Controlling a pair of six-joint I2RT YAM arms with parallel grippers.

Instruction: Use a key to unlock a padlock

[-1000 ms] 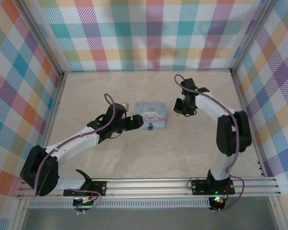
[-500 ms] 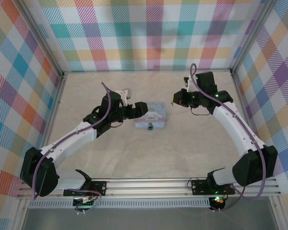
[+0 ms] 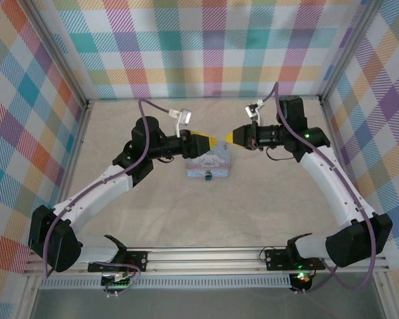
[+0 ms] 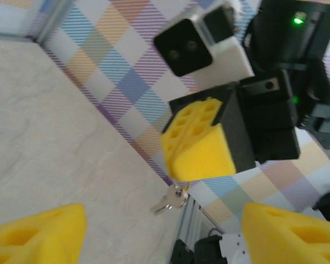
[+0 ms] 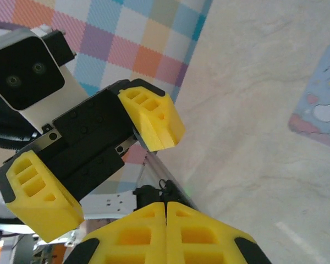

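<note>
Jaws on the left gripper [image 3: 206, 141] are spread wide, nothing in them. Dead ahead, about centred between them, the right gripper [image 4: 195, 146] is pinched shut on the key [image 4: 169, 201]. It dangles under those tips, long axis slanting, blade end lowest I'd say. The padlock [image 3: 207, 177] sits below both tips on the tin [image 3: 216, 161], at its near edge. It's too small to read which way it points.
</note>
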